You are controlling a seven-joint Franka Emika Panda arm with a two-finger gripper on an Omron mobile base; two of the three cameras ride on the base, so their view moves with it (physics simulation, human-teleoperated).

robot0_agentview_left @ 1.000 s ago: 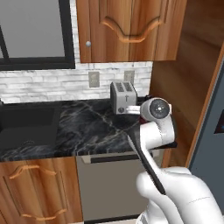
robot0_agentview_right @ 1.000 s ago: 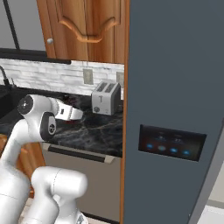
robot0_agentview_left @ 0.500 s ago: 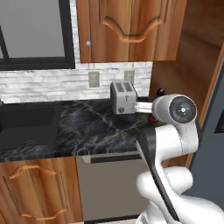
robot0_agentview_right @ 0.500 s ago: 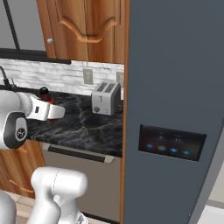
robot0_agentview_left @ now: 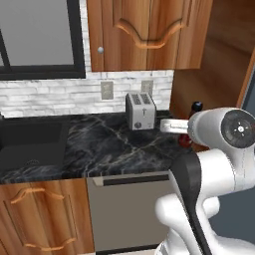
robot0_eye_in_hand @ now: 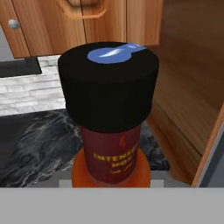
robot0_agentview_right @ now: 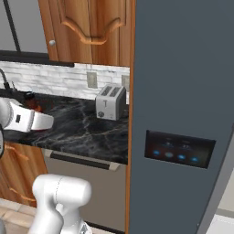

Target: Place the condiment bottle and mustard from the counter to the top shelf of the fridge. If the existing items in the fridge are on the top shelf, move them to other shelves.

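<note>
Close up, hand view: clenched gripper holds dark-red, black-capped condiment bottle (robot0_eye_in_hand: 110, 113); left base view adds silver toaster (robot0_agentview_left: 140, 110).

One condiment bottle (robot0_eye_in_hand: 109, 113), one toaster (robot0_agentview_left: 140, 110), two wall outlets (robot0_agentview_left: 106, 90).

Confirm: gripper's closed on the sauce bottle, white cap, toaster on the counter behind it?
Not quite: the cap is black, with a blue mark on top, as the hand view shows. The rest stands: the gripper is shut on the sauce bottle, and the toaster stands on the counter behind.
</note>
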